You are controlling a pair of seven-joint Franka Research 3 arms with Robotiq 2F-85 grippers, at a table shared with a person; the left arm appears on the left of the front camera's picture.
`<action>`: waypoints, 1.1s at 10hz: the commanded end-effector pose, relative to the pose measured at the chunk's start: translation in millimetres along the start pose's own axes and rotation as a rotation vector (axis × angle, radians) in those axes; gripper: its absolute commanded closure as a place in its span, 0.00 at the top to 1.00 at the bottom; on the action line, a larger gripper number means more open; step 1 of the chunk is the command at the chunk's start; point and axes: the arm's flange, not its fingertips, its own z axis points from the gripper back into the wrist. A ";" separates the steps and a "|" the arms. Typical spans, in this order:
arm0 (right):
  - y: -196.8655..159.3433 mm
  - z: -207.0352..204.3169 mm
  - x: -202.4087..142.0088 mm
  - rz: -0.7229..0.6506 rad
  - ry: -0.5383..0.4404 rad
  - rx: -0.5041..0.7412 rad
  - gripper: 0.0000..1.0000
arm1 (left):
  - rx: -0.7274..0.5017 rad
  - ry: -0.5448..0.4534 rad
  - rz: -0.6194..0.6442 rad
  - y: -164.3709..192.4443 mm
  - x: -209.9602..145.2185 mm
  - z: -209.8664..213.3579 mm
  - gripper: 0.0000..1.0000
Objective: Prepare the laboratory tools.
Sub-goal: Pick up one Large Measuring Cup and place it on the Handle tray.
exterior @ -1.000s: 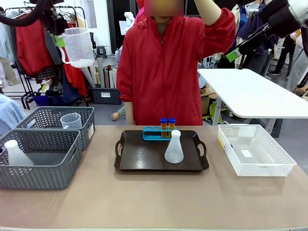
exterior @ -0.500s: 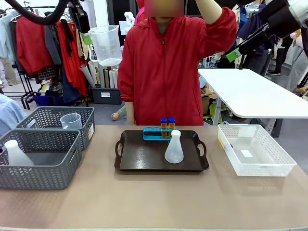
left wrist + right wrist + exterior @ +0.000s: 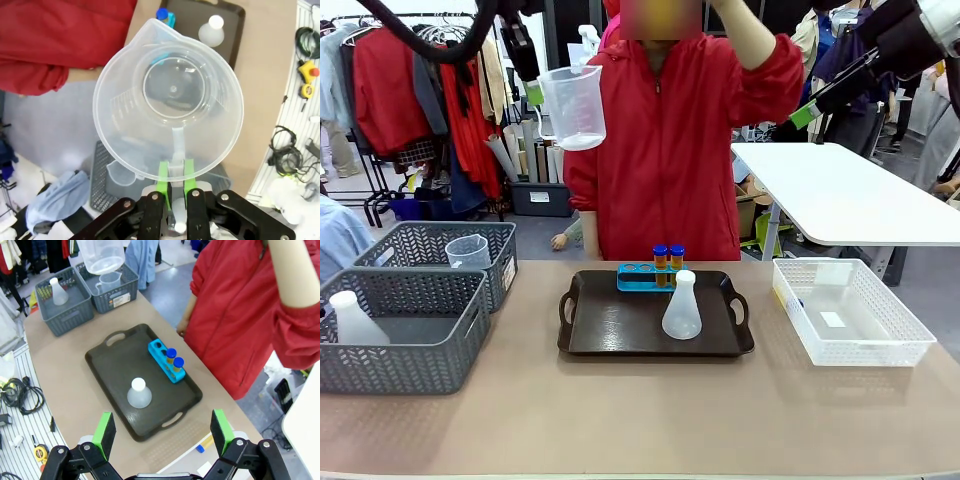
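Light: bright, even, from overhead. Shadows soft and short; a faint one under the tray (image 3: 610, 322) on the counter (image 3: 640, 420). Tray surface shows dull sheen. Front view sharp. Wrist views bow at the edges; the measuring jug (image 3: 167, 100), close to the lens, looks slightly soft.

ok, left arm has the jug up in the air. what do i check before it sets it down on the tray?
1. Grip: left gripper pads clamp the measuring jug by its handle: ok.
2. Jug upright and empty: ok.
3. Landing spot: the tray is bare at its left front: ok.
4. Flask and blue rack with two tubes stand upright on the tray: ok.
5. Person's raised arm is well off the tray: ok.
6. Right gripper open, high above the table: ok.
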 end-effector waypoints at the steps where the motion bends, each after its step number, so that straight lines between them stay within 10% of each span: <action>1: 0.1 0.7 -0.3 -0.001 -0.009 0.008 1.00 | -0.016 -0.010 -0.030 1.4 1.9 3.0 0.00; 11: 0.1 0.7 -0.3 -0.001 -0.009 0.008 1.00 | -0.039 0.021 0.026 -0.3 -15.5 -21.2 0.00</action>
